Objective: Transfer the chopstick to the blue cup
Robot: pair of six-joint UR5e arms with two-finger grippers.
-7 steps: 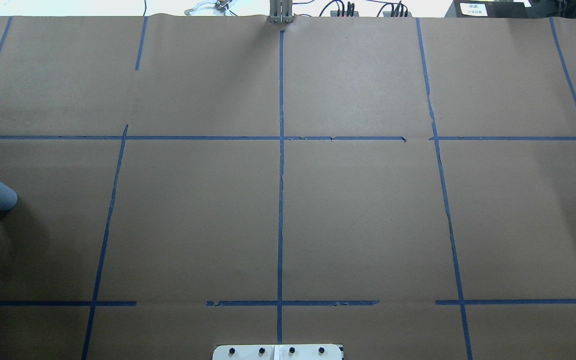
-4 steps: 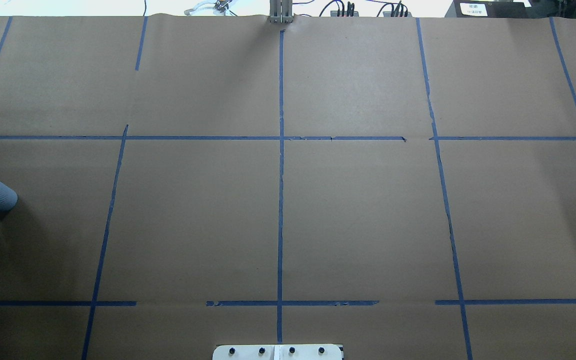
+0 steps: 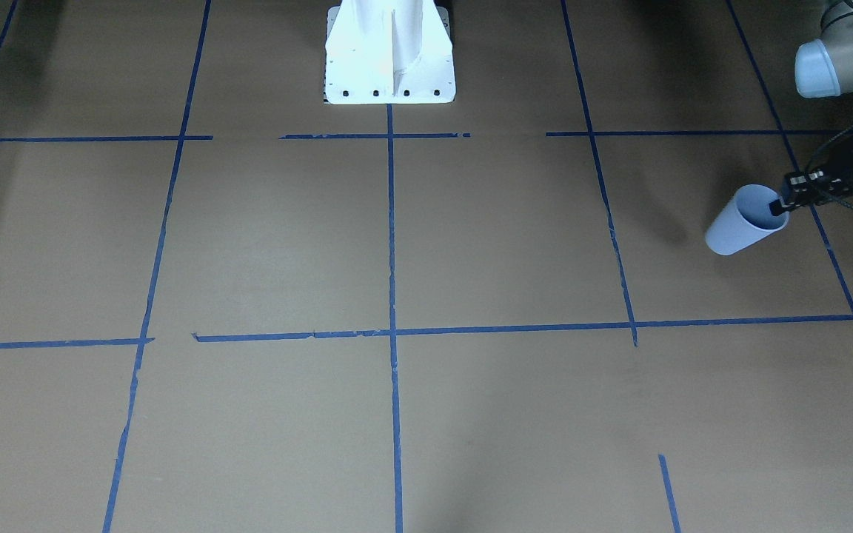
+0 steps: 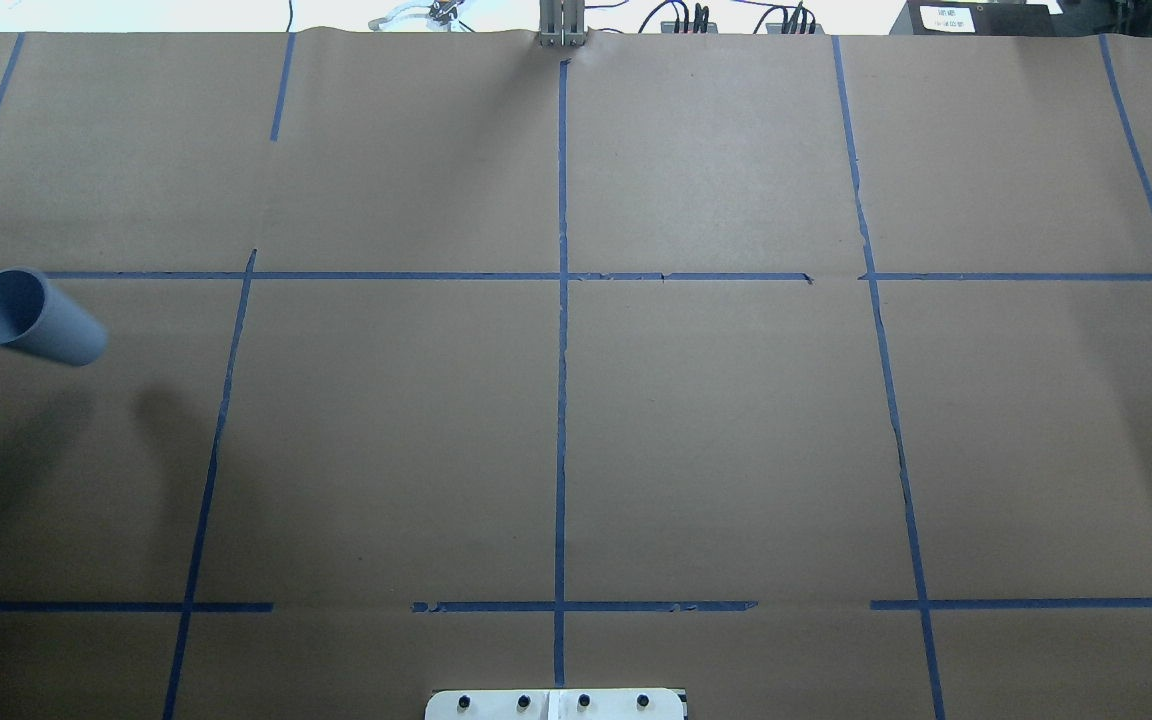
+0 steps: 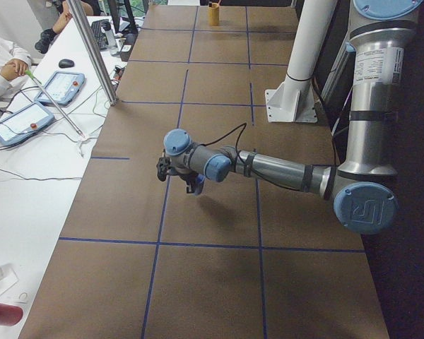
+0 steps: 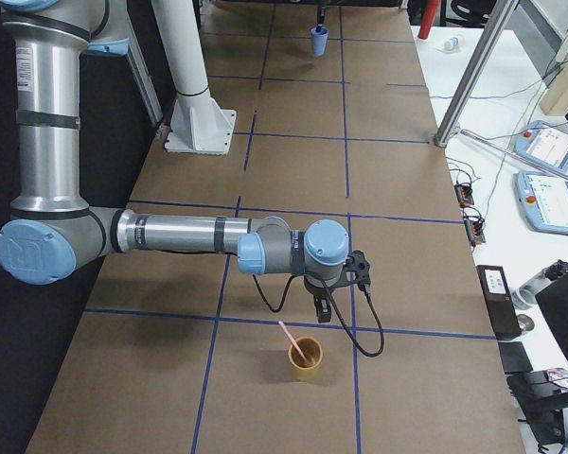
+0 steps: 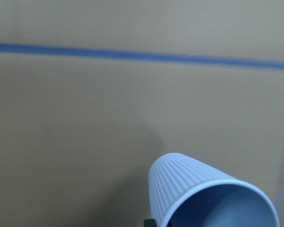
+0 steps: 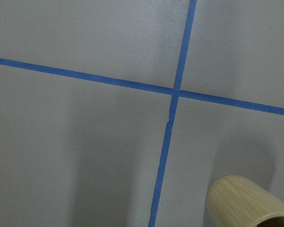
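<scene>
Far out at the robot's right end of the surface, the thin pink chopstick (image 6: 290, 338) leans in a squat bamboo cup (image 6: 306, 361), its upper end clear of the rim. The right claw (image 6: 322, 312) hangs near that cup, a little above it. It shows only in a side view, so I cannot tell how far it is open, but it grips nothing. The ribbed blue plastic cup (image 3: 743, 220) is at the opposite end, raised off the surface and about upright as far as the distant side view shows. The left claw (image 3: 780, 207) is pinched closed across its rim, one finger (image 3: 775, 209) inside the wall.

Risks, as judged:
- The one-sided rim pinch is a thin hold, so the cup could swivel or slip on a quick swing.
- The chopstick is slender and slanted, so a slightly off closing could miss it or tip the light bamboo cup.
- The black cable (image 6: 364, 326) looping from the right wrist hangs near the stick and might snag it.

Surroundings:
- The two cups are well apart, with the brown paper surface (image 4: 716, 430) and its blue tape lines (image 4: 561, 400) between them.
- The white pedestal base (image 3: 389, 59) sits mid-edge on the robot's side, aside from a straight path between the cups.
- Teach pendants (image 6: 549, 180) lie on the side bench, off the surface.
</scene>
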